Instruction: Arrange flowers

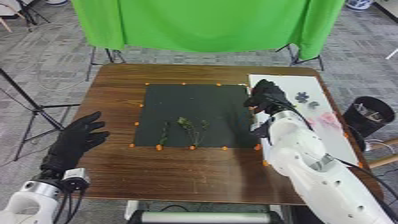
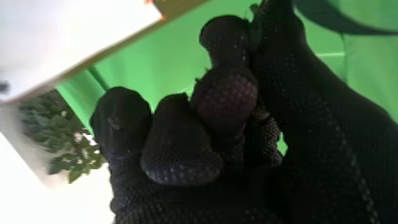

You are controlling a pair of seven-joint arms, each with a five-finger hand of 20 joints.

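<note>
In the head view my right hand is over the inner edge of the white sheet, beside the dark mat. Seen from the wrist, the right hand has curled fingers meeting the thumb, with small green bits of a stem at their tips; most of it is hidden. Leafy green stems lie on the mat's near part. Grey flowers and pink flowers rest on the sheet. My left hand is open over the table's left side.
Orange markers line the mat's edge on the brown table. A black bin stands to the right of the table, and a green cloth hangs beyond the far edge. Green leaves show past the fingers in the right wrist view.
</note>
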